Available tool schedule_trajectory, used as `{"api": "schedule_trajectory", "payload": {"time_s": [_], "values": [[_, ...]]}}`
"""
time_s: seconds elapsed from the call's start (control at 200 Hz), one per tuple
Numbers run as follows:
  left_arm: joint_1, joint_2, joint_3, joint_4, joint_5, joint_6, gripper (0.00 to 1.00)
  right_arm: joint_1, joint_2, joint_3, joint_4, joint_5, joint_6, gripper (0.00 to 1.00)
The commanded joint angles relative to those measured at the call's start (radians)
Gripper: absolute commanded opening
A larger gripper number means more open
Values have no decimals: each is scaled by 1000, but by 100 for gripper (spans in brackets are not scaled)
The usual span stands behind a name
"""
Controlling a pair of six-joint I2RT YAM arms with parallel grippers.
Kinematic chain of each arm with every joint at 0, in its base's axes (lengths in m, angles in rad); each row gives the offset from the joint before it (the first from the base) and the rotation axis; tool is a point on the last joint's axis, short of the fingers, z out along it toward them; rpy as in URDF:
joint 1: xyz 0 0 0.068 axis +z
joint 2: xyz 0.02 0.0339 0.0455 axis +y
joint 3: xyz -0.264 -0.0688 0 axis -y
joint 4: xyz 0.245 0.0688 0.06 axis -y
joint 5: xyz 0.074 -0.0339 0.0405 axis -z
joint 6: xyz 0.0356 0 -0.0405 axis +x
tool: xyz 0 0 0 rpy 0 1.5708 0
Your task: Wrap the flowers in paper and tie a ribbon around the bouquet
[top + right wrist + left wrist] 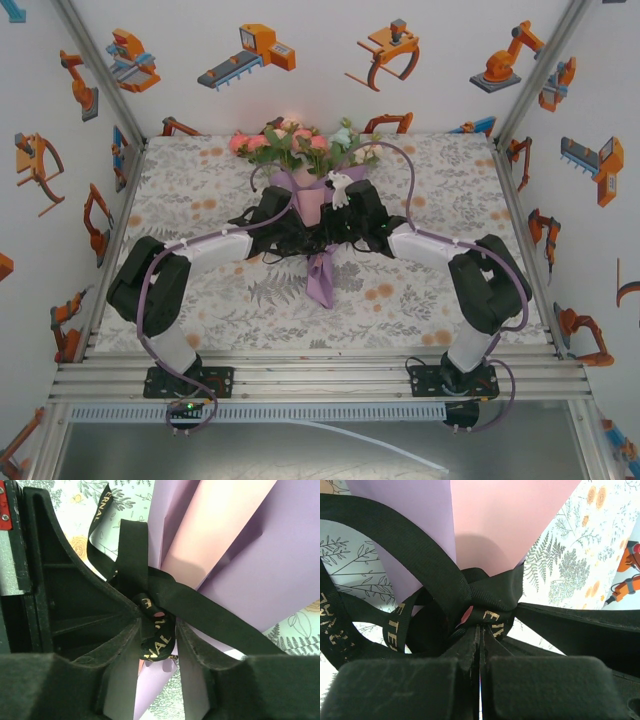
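Black ribbon (pixel 430 565), lilac-and-pink paper (pixel 420 510)

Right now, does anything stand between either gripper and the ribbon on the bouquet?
Nothing visible. The left gripper is shut with its tips at the ribbon knot; the right gripper stands open around a ribbon loop.

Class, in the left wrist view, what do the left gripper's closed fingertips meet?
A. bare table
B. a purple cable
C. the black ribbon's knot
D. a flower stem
C: the left gripper has its fingertips shut right at the ribbon knotted around the paper.
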Motion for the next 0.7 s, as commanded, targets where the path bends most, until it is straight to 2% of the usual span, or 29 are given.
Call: {"api": "schedule_trajectory", "payload": {"time_s": [0.0,0.125,0.325,0.546,0.626,0.696], "values": [[10,-3,15,-9,-11,13,0,-21,-59,-29,2,-29,46,39],[13,6,13,2,3,11,0,-29,-55,-62,37,-51,67,33],[14,9,8,6,5,4,0,-30,-21,-54,49,-62,64,34],[33,21,-11,15,30,-19,0,-31,15,-30,116,-115,75,12],[46,23,-35,52,54,-32,0,-34,1,-38,133,-123,67,0],[48,22,-41,63,59,-27,0,-36,-14,-51,147,-130,66,0]]}}
